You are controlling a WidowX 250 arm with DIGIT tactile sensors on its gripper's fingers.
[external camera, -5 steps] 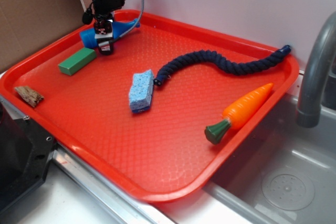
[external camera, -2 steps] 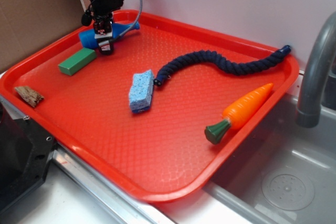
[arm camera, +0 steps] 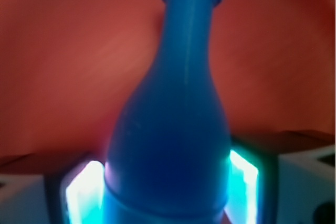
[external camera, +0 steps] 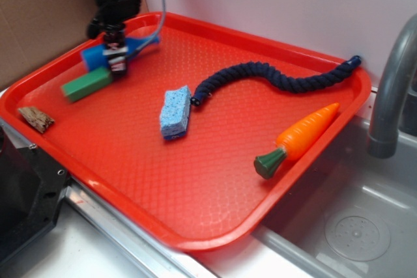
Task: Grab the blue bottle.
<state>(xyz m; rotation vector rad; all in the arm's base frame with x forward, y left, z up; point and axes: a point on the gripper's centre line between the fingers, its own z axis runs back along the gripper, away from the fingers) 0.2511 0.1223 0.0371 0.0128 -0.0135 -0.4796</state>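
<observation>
The blue bottle (external camera: 93,56) lies across the far left corner of the red tray (external camera: 195,242), its narrow neck pointing right. My gripper (external camera: 116,62) comes down from above and is shut on its fat body. In the wrist view the blue bottle (arm camera: 168,129) fills the middle, neck pointing away. Its body is pressed between my two glowing fingers (arm camera: 84,192), and the gripper (arm camera: 165,190) is closed around it. The exterior view is blurred around the arm, so I cannot tell whether the bottle is off the tray.
A green block (external camera: 85,84) sits just in front of the bottle. Also on the tray are a wood chip (external camera: 36,118), a pale blue sponge (external camera: 175,112), a navy rope (external camera: 273,77) and a toy carrot (external camera: 300,138). A faucet (external camera: 391,89) and sink (external camera: 352,226) are at the right.
My gripper has moved left toward the tray's corner with the bottle in it. The green block has also shifted left and nearer. Everything else stays put.
</observation>
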